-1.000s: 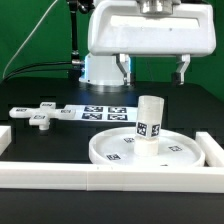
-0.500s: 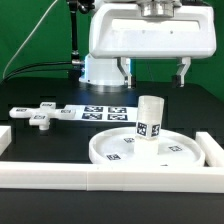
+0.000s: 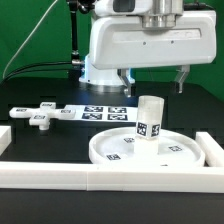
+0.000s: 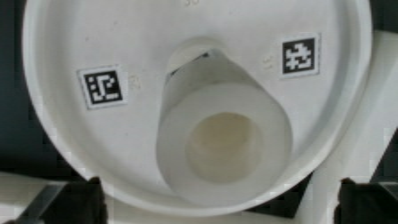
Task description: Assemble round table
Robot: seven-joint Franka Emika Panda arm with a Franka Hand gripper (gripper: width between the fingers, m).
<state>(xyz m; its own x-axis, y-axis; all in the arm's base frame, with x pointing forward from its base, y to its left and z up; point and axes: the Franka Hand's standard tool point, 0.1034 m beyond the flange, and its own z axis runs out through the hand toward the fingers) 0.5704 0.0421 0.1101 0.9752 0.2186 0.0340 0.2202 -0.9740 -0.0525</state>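
BUILD IN PROGRESS: On the black worktop (image 3: pixel 45 145), we see the white arm (image 3: pixel 150 40) poised above the half-built round table. Its jaws are spread wide and hold nothing, one to either side of the space above the leg and clear of it. We judge that this stance would suit a descent to grip the leg.

Long white rails (image 3: pixel 110 178) fence the work area, apparently to keep parts within reach. The disc (image 3: pixel 97 150), a smooth white plastic round with a raised rim, lies flat just behind the near rail, rim up so the leg can seat at its centre. The marker board (image 3: pixel 100 113) lies flat beyond it.

The leg (image 3: pixel 150 118) is a short thick tube, and the wrist view shows it hollow at the top. It stands upright mid-disc, though we cannot tell whether it is fastened. The small flat foot (image 3: pixel 40 119) waits well apart, at the exterior view's left. Black-and-white square tags (image 4: pixel 102 86) dot the parts.
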